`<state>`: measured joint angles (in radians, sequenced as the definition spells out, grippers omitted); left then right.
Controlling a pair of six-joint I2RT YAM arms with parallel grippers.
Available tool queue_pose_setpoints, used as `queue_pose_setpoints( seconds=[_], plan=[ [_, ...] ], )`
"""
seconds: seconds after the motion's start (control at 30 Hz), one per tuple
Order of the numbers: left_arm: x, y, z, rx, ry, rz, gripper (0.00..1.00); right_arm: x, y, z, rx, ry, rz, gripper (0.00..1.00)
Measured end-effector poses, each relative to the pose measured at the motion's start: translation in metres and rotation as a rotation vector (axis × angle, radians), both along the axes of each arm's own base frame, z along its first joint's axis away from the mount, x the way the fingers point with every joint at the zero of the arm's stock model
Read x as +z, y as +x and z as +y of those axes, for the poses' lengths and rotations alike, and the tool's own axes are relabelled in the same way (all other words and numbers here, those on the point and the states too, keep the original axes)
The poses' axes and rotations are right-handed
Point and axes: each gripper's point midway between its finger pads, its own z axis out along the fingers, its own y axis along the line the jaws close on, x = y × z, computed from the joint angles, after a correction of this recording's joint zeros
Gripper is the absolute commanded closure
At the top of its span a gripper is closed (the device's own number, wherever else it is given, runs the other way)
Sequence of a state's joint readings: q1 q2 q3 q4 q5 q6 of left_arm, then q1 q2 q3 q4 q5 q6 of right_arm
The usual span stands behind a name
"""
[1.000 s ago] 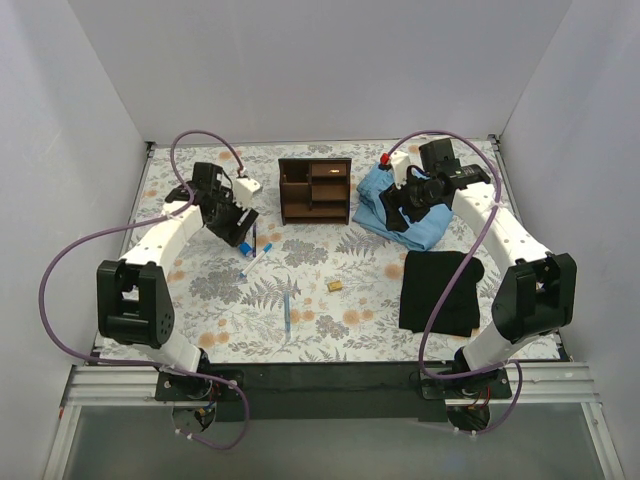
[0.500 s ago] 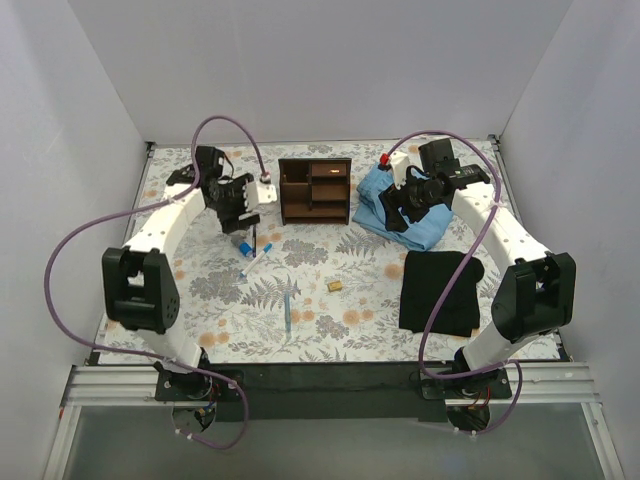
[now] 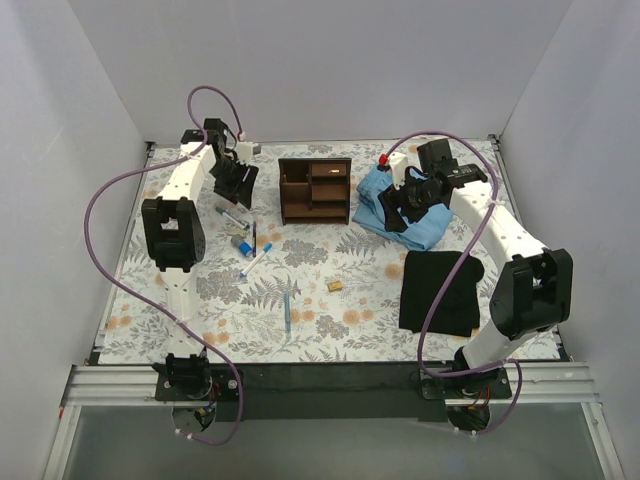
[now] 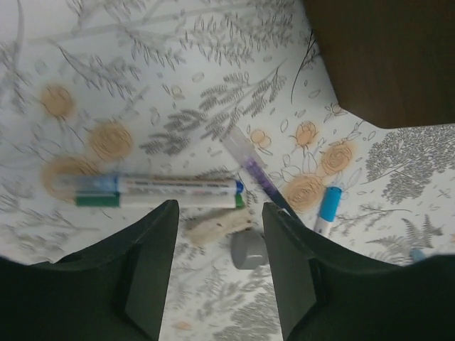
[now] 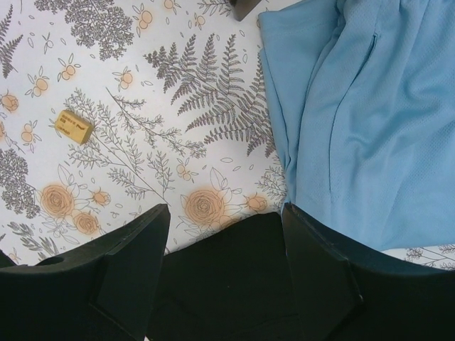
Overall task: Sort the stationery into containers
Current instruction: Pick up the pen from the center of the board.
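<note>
The dark brown wooden organizer (image 3: 314,190) stands at the back middle; its corner shows in the left wrist view (image 4: 384,57). Pens lie left of it: a marker (image 3: 230,214), a black pen (image 3: 254,235), a short blue-and-white cylinder (image 3: 243,245), a white-and-blue pen (image 3: 258,258) and a blue pen (image 3: 287,312). A tiny tan block (image 3: 336,285) also shows in the right wrist view (image 5: 74,126). My left gripper (image 3: 240,183) is open and empty above a white marker (image 4: 156,192), a clear purple pen (image 4: 252,167) and a grey cylinder end (image 4: 247,250). My right gripper (image 3: 397,208) is open and empty.
A light blue cloth (image 3: 405,215) lies right of the organizer, under the right gripper (image 5: 224,213). A black cloth (image 3: 440,290) lies at the front right and shows between the right fingers (image 5: 234,277). White walls close in the table on three sides.
The left arm has swung to the back left, and its gripper has moved from the pens toward the back wall. The right arm has not moved.
</note>
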<state>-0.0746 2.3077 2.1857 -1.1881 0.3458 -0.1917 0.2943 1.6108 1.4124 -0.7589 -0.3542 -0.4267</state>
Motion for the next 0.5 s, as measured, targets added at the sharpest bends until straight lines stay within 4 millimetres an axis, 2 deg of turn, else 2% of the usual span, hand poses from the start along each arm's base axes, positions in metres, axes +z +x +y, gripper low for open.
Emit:
queue_pose_setpoints(
  seconds=[0.1,0.17,0.27,0.5],
  plan=[
    [-0.013,-0.022,0.003,0.135,0.006,0.119,0.53,-0.004,0.002,0.001,0.0,-0.003,0.012,0.27],
    [-0.017,-0.028,0.003,0.219,0.006,0.167,0.54,-0.006,0.003,0.001,0.001,-0.003,0.016,0.27],
    [-0.018,-0.031,0.008,0.329,-0.001,0.199,0.59,-0.006,0.004,0.003,0.004,0.002,0.019,0.27],
    [-0.022,-0.029,0.039,0.511,0.041,0.21,0.65,-0.007,0.006,0.004,0.007,0.006,0.024,0.27]
  ],
)
